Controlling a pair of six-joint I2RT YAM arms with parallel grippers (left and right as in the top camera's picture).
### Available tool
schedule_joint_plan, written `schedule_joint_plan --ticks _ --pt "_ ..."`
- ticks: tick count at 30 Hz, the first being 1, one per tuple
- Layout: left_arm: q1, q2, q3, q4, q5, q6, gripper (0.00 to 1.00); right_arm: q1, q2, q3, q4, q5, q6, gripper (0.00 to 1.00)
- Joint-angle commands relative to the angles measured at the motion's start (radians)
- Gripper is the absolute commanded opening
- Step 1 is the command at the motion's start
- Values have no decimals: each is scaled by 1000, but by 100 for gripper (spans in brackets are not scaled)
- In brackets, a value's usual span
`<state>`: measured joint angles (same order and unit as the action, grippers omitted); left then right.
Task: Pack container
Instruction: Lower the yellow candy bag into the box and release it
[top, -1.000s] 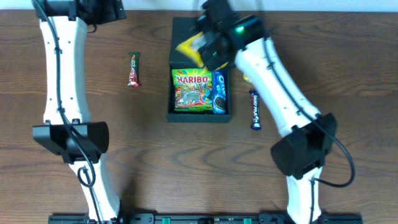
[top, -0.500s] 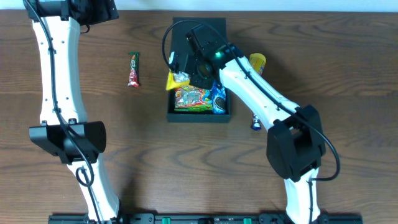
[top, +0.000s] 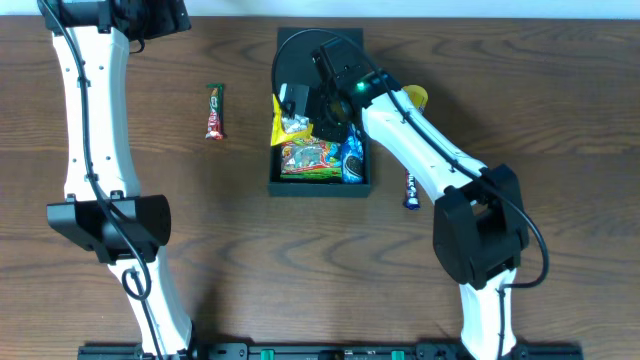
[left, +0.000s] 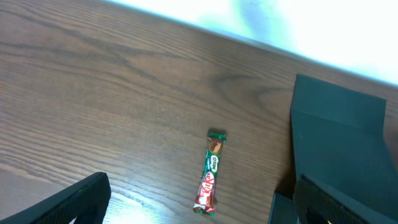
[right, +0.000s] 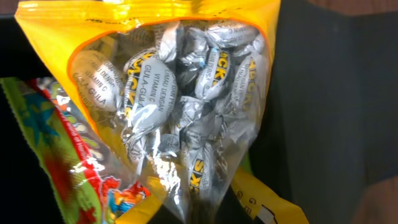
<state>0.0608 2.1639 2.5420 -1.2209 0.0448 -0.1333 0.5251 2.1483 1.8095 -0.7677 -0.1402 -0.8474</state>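
Moved since a second ago: right gripper (top: 300, 108) and candy bag (top: 288, 122), from over the lid of the container (top: 320, 188) to its far left corner and lower. This uncovers more of a yellow packet (top: 416, 97) on the table.

1. Right gripper: over the container, grasping the candy bag as far as can be judged. Its fingers are hidden behind the bag in the wrist view, where the bag fills the frame.
2. Container: directly under the right gripper, lid (top: 300, 45) lying open and flat beyond it.
3. Gummy bag (top: 308, 160): packed, in the container, on the near side of the right gripper.
4. Blue packet (top: 352, 160): packed, touching the gummy bag, to the gripper's right.
5. Yellow packet: unpacked, right of the gripper, just outside the container.
6. Purple bar (top: 410, 188): unpacked, right of the container.
7. Left gripper (left: 200, 214): released, fingers spread wide, empty.
8. Red-green bar (left: 208, 180): unpacked, lying just ahead of the left gripper.

Progress, as judged: two packed, one arriving, three left out, lid not yet closed.
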Motion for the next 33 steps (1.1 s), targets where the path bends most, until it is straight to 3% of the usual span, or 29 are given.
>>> schedule_joint_plan --ticks 1,7,12,13,14,15,16,20,33 --pt "2 7 5 9 -10 8 95 -6 -10 -2 5 -38 -13 99" --pt "2 7 5 11 -10 7 95 -7 -21 60 97 178 187 99" --pt "2 7 5 11 -10 7 95 -7 -75 156 97 174 312 99" --pt "2 7 5 11 -10 7 95 -8 -87 167 95 148 337 89" --pt "2 7 5 11 -10 7 95 -10 -99 174 92 105 368 67" --pt "2 7 5 11 -10 7 95 -10 -108 174 89 63 392 29" --pt "2 7 5 11 -10 7 95 -13 -111 174 77 -3 415 4" --pt "2 7 5 11 -7 7 95 -35 -55 152 -14 -192 418 2" --pt "2 7 5 3 1 7 95 -53 146 138 -35 -300 432 1"
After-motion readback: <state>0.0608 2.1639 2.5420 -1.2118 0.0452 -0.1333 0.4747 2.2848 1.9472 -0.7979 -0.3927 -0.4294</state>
